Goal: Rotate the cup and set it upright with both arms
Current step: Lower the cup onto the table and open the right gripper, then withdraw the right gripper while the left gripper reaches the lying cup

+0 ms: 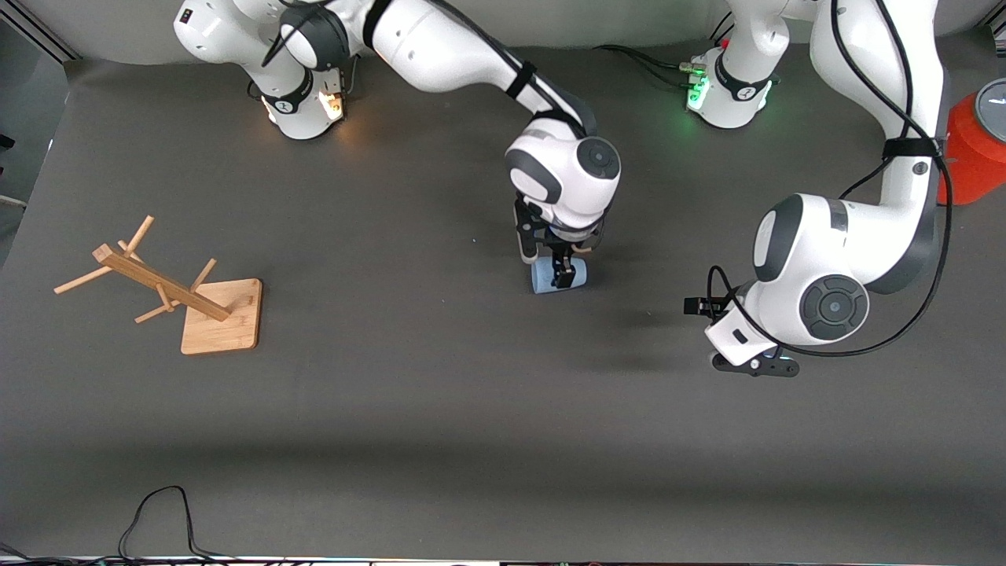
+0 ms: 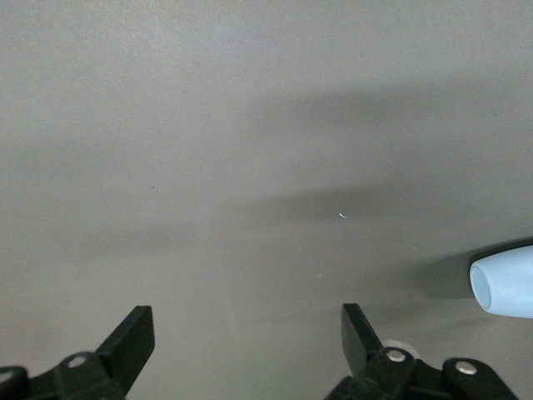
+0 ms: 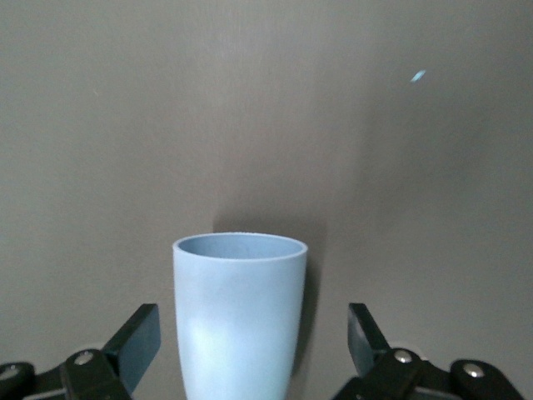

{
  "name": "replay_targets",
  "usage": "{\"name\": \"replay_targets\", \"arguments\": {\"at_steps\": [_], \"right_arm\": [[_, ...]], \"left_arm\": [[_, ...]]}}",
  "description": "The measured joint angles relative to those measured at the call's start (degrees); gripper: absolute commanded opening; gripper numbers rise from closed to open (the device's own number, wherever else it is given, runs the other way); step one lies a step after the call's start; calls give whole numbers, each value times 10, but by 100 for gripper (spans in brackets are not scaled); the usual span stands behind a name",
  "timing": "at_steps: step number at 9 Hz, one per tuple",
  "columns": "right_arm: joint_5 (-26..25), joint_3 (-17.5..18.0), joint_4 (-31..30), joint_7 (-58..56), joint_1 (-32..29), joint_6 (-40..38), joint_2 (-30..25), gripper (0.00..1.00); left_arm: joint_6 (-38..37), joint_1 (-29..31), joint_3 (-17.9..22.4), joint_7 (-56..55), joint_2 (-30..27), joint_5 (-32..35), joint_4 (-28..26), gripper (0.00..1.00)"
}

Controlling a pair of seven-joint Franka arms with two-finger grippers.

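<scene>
Front view, mid-frame: my right gripper [image 1: 559, 271] hangs over the cup [image 1: 550, 277], which lies on its side, not yet upright. Left wrist view: my left gripper [image 2: 248, 335] waits spread, cup at lower right. Right wrist view: my fingers [image 3: 140, 335] straddle the cup, apart, not touching.

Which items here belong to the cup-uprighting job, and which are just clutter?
Job:
- small pale-blue tapered plastic cup, lying on its side mid-table
- right gripper, fingers open either side of the cup
- left gripper, open, waiting toward the left arm's end

Clutter:
- upright bamboo mug rack
- orange-red canister with grey lid
- black cable
</scene>
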Motion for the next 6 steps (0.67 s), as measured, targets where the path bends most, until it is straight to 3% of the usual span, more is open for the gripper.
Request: {"name": "replay_targets", "arguments": {"at_steps": [3,6], "right_arm": [[14,-3,0,-98,-21,-130,-97,100],[17,-8,-20,-289,-99,-238,-205,100]], "left_arm": [[4,-1,0,0,16,0,0,100],[5,-20,-4,-16,24,3,0,100]]}}
